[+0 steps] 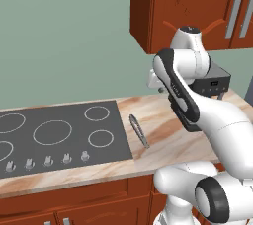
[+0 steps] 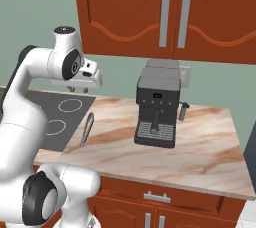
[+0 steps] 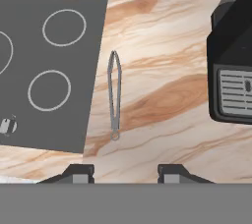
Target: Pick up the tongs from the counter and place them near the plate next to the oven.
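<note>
Item: tongs (image 3: pixel 114 98), slender grey metal, two thin arms bowed apart and joined at a small ring end. They lie flat on the desk (image 3: pixel 167 95) at centre frame in the hand view, just beside the dark grey cooktop (image 3: pixel 44 70). Likely light, stiff and slippery; best taken across both arms near mid-length.

Desk: polished marbled beige-pink stone.

Coffee machine (image 2: pixel 156 109): boxy, black, with a ribbed drip tray.

Claw (image 3: pixel 125 174): fingers apart, holding nothing, well above the tongs.
</note>
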